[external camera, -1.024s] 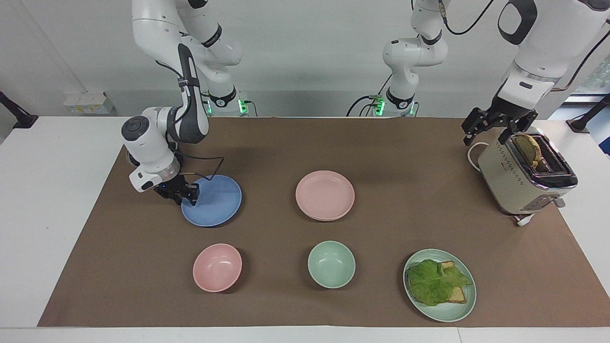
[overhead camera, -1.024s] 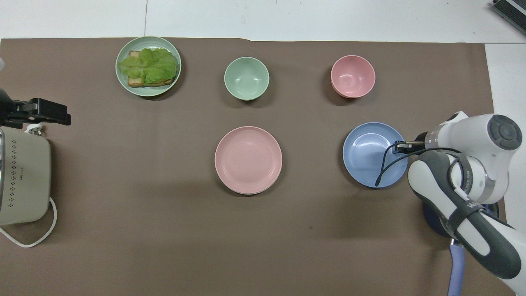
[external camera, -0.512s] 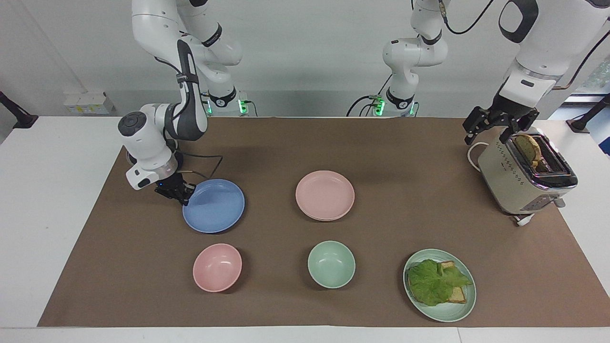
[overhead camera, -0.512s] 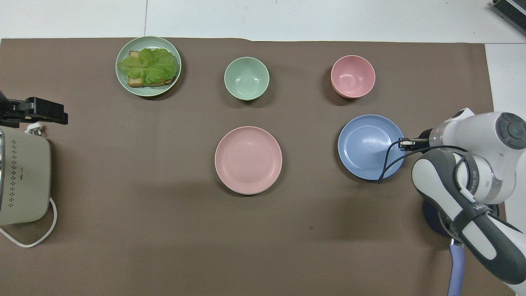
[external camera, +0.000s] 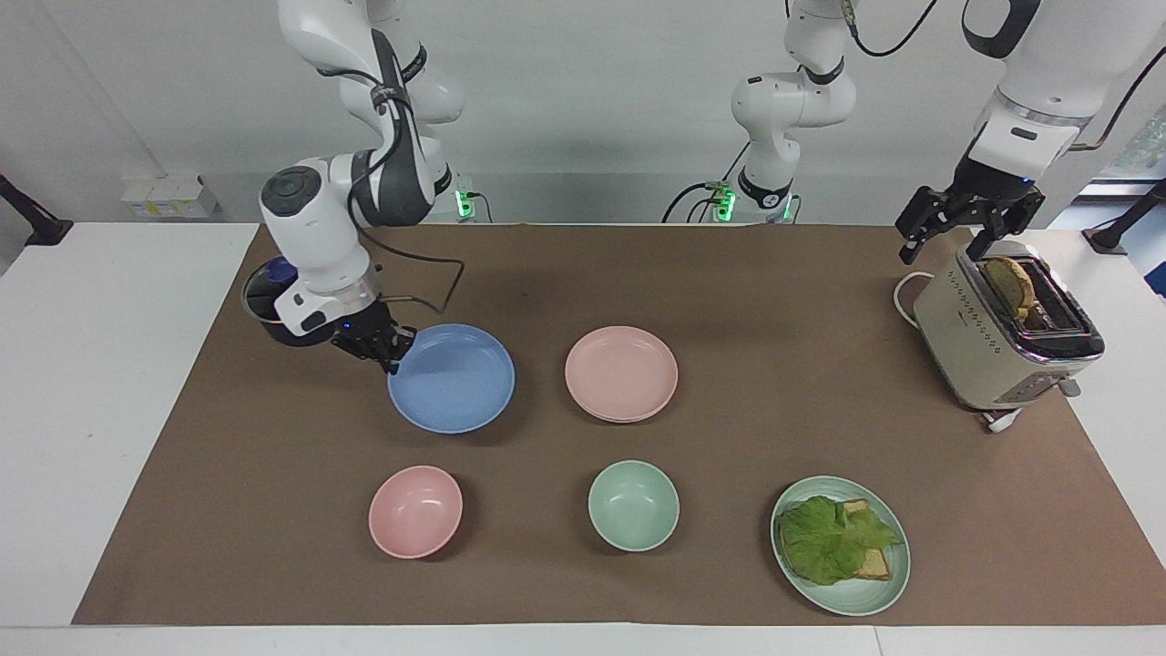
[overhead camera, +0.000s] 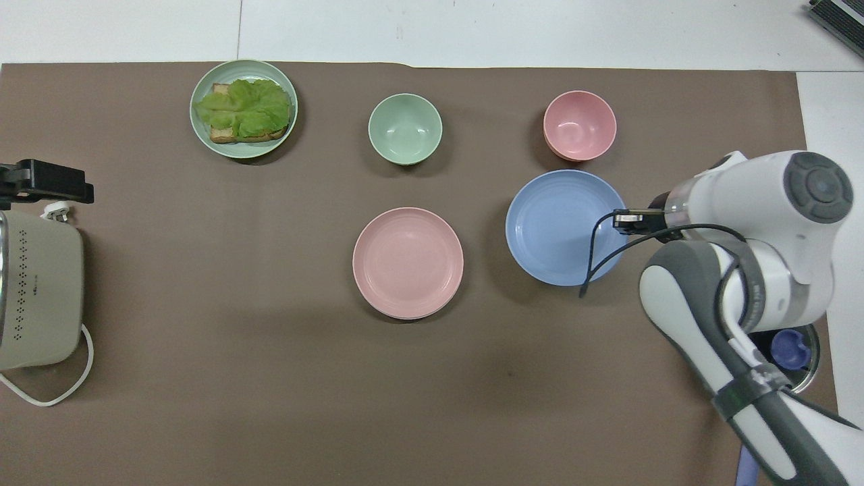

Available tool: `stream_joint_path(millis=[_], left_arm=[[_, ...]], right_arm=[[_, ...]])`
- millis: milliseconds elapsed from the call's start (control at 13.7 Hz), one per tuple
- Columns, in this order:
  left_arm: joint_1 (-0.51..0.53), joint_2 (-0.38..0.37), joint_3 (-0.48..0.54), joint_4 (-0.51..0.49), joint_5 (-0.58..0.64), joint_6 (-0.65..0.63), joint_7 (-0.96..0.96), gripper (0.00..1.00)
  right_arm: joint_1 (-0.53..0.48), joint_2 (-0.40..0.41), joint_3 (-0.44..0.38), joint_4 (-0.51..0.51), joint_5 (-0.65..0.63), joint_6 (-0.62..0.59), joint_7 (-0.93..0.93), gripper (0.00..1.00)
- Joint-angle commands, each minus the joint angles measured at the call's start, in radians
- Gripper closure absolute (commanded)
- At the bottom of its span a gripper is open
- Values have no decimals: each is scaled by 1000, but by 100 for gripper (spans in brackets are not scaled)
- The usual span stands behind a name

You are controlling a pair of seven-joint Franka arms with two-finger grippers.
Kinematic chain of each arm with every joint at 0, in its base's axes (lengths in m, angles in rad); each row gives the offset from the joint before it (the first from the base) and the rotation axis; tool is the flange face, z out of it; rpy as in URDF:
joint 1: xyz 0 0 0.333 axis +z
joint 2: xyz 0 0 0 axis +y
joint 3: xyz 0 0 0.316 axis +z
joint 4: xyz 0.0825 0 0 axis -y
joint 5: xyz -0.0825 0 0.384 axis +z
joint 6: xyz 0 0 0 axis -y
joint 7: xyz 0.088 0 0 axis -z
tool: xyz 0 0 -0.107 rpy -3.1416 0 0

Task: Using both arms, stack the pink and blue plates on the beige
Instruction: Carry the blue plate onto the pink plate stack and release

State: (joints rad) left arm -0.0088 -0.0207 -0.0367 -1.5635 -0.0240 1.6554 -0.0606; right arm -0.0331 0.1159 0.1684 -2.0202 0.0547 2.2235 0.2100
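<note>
The right hand [external camera: 390,353] is clamped shut on the blue plate [external camera: 453,377]'s rim, holding it well clear of the table [external camera: 109,364]. The pink plate [external camera: 621,374] lies beside it toward the left arm's end; no beige plate shows. Over the toaster [external camera: 1007,335], the left hand [external camera: 966,219] waits, fingers spread wide, holding nothing.

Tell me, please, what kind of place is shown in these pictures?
Probably a robotics lab set up as a mock kitchen: two white arms stand at a table under a brown mat, with a toaster and a plate of lettuce on toast.
</note>
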Motion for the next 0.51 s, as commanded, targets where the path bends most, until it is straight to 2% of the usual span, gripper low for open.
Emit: stream_joint_path(millis=[0,146,439], left_arm=[[-2,-4,11,5,13,-17,5,0],[-2,-4,11,5,13,-17,5,0],[-3,-4,11,5,13,-17,5,0]], right_arm=[[73,8,8,12,28,-2,100,100],[152,16,17,12,140,48,130,100],[266,48,17,-3,145,123,175,100]])
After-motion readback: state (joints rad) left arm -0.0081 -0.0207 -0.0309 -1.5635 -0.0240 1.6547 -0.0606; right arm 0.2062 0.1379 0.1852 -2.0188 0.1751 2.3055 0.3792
